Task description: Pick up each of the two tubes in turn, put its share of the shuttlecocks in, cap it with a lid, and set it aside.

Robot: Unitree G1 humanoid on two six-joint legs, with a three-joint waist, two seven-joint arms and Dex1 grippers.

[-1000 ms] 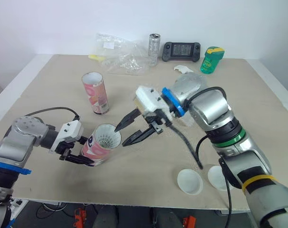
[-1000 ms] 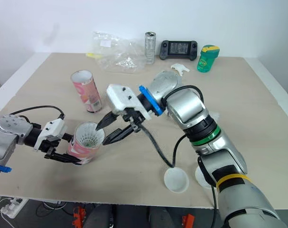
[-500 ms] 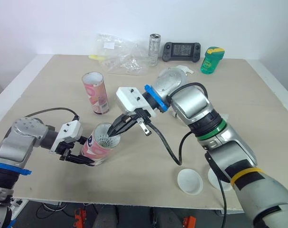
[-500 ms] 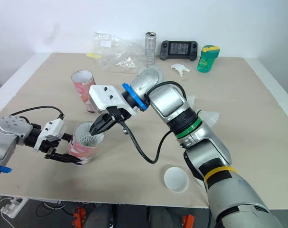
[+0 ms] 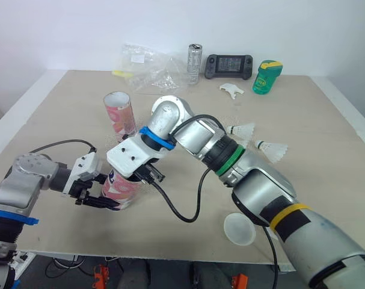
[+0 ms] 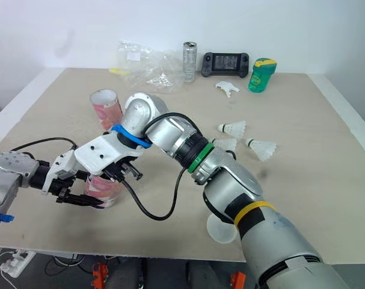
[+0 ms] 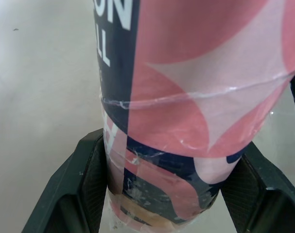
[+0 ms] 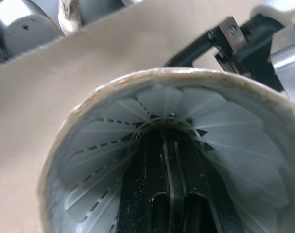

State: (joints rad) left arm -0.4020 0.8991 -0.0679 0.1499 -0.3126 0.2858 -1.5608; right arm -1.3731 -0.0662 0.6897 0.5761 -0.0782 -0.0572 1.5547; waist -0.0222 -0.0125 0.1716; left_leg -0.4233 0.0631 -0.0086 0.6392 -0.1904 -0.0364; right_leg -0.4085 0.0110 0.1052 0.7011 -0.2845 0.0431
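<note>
Pink tube (image 5: 122, 191) pinched by left gripper (image 7: 166, 204); right gripper (image 8: 165, 145), jaws together, now sunk deeper into its shuttlecock (image 8: 113, 155).

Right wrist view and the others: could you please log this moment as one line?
step: loading | left pincer: shut on tube | right pincer: inside tube, on shuttlecock | table: loose shuttlecocks, second tube, lid

Tube (image 7: 196, 111): glossy pink printed wrap, wrinkled film. Table (image 5: 326, 120): matt pale wood. Shuttlecock (image 8: 103, 141): white ribbed skirt.
</note>
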